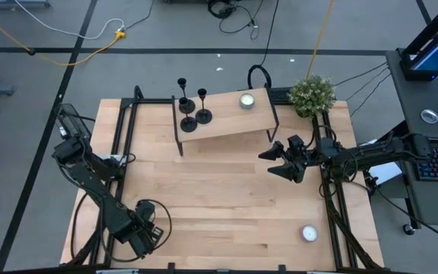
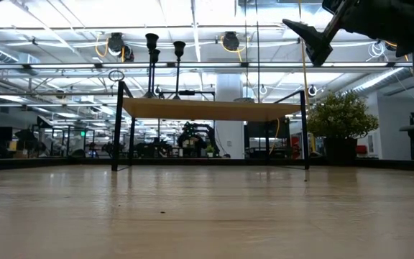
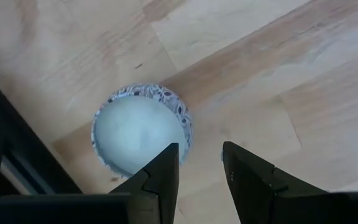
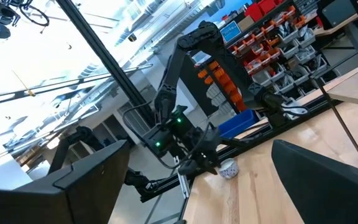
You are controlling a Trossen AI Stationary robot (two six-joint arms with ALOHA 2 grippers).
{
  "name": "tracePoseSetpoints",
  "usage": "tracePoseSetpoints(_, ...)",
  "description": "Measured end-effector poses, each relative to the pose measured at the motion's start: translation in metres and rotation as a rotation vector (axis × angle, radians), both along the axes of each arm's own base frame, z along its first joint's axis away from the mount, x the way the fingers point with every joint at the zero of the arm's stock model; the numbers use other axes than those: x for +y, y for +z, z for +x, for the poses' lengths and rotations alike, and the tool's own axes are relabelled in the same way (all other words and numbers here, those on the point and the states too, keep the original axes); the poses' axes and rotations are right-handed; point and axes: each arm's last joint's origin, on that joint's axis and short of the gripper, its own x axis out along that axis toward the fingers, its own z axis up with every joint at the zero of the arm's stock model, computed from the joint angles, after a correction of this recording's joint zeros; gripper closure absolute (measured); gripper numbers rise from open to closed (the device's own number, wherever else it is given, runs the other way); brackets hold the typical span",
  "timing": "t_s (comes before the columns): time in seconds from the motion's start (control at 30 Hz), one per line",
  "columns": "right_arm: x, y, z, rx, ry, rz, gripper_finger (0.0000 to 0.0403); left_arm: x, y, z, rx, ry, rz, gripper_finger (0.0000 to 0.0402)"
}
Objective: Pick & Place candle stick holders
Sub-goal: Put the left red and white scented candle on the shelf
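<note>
Three black candle stick holders (image 1: 192,110) stand on their round bases at the left end of a small raised wooden shelf (image 1: 226,122). Their cups also show above the shelf in the low view (image 2: 152,42). My right gripper (image 1: 278,161) hangs open and empty above the table, just on the near side of the shelf's right end; it is high in the low view (image 2: 311,36). My left gripper (image 1: 144,234) is moving near the table's near left corner. Its fingers (image 3: 160,171) are a little apart over a white candle in a patterned tin (image 3: 138,130) and touch nothing.
A white candle in a tin (image 1: 247,100) sits on the shelf's right half, and another (image 1: 309,233) sits on the table near its near right corner. A potted plant (image 1: 312,95) stands at the far right. Black frame rails (image 1: 120,152) run along both table sides.
</note>
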Motion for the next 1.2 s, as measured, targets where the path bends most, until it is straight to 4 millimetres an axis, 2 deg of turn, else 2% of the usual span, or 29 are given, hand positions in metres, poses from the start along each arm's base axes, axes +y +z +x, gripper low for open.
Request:
tracePoseSetpoints(0.3, -0.001, 0.0, 0.0, 0.0, -0.027, 0.006, 0.0018, 0.005, -0.011, -0.003, 0.009, 0.008, 0.012, 0.0279)
tracePoseSetpoints(0.47, -0.001, 0.0, 0.0, 0.0, -0.045, 0.01, 0.0018, 0.005, -0.02, -0.003, -0.012, 0.011, -0.015, 0.0317)
tracePoseSetpoints(0.73, -0.001, 0.0, 0.0, 0.0, -0.049, 0.011, 0.0018, 0.005, -0.021, -0.002, -0.041, 0.006, -0.008, 0.0393)
tracePoseSetpoints(1.2, -0.001, 0.0, 0.0, 0.0, -0.048, 0.012, 0.0018, 0.001, -0.02, 0.001, -0.068, -0.016, -0.043, 0.0399)
